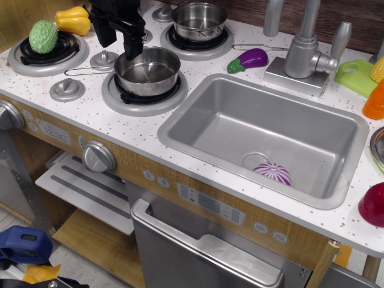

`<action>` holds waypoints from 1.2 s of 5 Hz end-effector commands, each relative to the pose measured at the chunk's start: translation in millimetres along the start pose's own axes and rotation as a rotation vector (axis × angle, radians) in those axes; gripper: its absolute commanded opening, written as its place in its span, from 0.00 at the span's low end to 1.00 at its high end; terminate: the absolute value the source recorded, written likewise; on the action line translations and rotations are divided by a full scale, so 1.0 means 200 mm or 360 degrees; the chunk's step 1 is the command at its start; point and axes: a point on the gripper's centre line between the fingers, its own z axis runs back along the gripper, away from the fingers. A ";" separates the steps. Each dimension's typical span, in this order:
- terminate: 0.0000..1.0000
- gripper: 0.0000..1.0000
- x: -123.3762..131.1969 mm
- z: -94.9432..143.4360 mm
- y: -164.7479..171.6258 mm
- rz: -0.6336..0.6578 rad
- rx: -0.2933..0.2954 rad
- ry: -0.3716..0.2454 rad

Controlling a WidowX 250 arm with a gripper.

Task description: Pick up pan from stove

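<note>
A shiny steel pan [147, 71] sits on the front burner [143, 96] of the toy stove, with its thin wire handle [84, 71] pointing left. My black gripper [120, 41] hangs over the pan's back-left rim with its jaws apart. One finger [133, 42] reaches down to the rim and the other [107, 33] stands outside it, to the left. Nothing is held. A second steel pot [198, 20] sits on the back burner.
A green vegetable [43, 36] lies on the left burner, with a yellow pepper [73, 20] behind it. An eggplant [249, 59] lies by the faucet [306, 54]. The sink [210, 114] holds a purple-and-white item [273, 173]. Knobs [67, 89] stand beside the pan.
</note>
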 end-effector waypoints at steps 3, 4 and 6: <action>0.00 1.00 -0.01 -0.05 0.02 0.0023 -0.0048 -0.0026; 0.00 1.00 -0.01 -0.06 0.03 0.0028 -0.0047 -0.0040; 0.00 0.00 -0.02 -0.07 0.03 0.0030 -0.0058 -0.0062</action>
